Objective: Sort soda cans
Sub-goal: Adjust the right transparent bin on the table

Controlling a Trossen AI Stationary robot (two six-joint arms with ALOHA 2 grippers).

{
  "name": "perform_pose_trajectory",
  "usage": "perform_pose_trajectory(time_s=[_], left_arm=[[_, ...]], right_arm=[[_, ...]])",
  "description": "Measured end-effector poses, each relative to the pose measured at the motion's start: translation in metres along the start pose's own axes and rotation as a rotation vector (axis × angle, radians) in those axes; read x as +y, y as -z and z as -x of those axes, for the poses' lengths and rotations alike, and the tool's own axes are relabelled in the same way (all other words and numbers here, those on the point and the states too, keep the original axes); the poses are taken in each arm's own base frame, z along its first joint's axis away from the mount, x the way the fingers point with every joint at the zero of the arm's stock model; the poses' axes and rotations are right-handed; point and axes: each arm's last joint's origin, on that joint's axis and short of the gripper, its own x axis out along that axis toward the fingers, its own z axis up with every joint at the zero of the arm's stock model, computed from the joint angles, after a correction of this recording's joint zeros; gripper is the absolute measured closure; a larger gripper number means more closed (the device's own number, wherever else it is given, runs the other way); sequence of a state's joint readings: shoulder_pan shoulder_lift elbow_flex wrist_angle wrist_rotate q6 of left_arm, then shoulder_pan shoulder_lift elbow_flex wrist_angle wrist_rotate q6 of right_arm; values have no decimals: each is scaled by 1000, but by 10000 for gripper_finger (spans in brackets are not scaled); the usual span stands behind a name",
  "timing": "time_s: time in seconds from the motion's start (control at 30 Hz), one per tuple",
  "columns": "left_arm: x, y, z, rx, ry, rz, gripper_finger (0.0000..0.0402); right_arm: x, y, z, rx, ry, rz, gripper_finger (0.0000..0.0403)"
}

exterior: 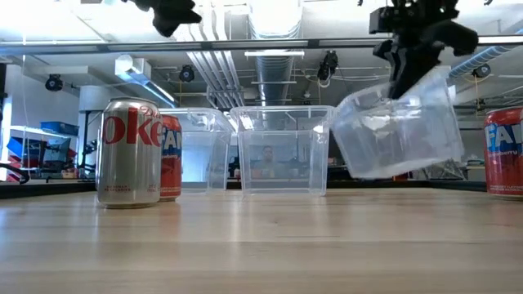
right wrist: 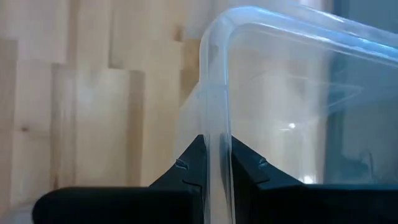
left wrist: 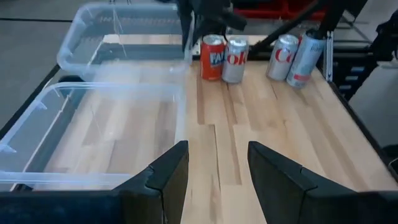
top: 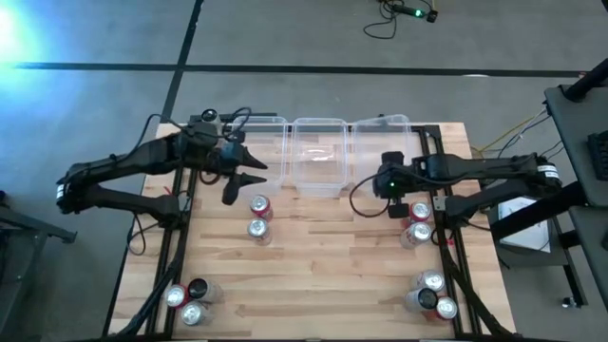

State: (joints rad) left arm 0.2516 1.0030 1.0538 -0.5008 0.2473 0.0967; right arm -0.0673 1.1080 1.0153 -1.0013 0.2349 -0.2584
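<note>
- Right now I'm still on setup rather than sorting: my right gripper [right wrist: 214,163] has its fingers pinched on the rim of the right-hand bin [exterior: 400,131], one finger inside the wall and one outside.
- From the low view that bin hangs tilted and clear of the worktop [top: 323,256], while the middle bin [exterior: 282,147] and the left bin [exterior: 200,151] stand flat in a row at the far edge.
- My left gripper [top: 249,173] hovers over the worktop near the left bin, fingers spread and holding nothing; its wrist view looks along the bins toward four cans near the right arm.
- No soda can is in any bin that I can see. A red can [top: 260,207] and a silver can [top: 257,229] stand touching near the middle of the worktop, just in front of the left gripper.
- Two more cans [top: 416,223] sit beside the right arm, a cluster of three [top: 188,299] at the near left corner, another cluster [top: 432,294] at the near right corner.
- Next, I judge, I must lower the held bin level where I want it, release the rim cleanly so it doesn't tip, then send the open left gripper to the nearest pair.
</note>
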Motion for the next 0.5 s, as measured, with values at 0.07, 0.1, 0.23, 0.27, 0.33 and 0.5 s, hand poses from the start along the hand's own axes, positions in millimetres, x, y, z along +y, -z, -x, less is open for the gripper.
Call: perform_pose_trajectory(time_s=[0.07, 0.1, 0.23, 0.27, 0.33, 0.5], left_arm=[[-1, -2, 6, -21, -4, 11, 251], [-2, -4, 9, -31, -5, 16, 251], [-4, -8, 18, -66, -8, 14, 251], [-4, -8, 20, -77, -9, 12, 251], [-5, -10, 23, -96, -11, 7, 251], [-5, -13, 24, -134, -16, -2, 251]], right_arm=[[2, 6, -6, 23, -9, 30, 375], [3, 8, -9, 35, -13, 32, 375], [4, 16, -13, 37, -6, 22, 375], [4, 16, -14, 32, -5, 21, 374], [4, 16, -15, 17, -5, 34, 374], [4, 16, -15, 13, 3, 78, 374]])
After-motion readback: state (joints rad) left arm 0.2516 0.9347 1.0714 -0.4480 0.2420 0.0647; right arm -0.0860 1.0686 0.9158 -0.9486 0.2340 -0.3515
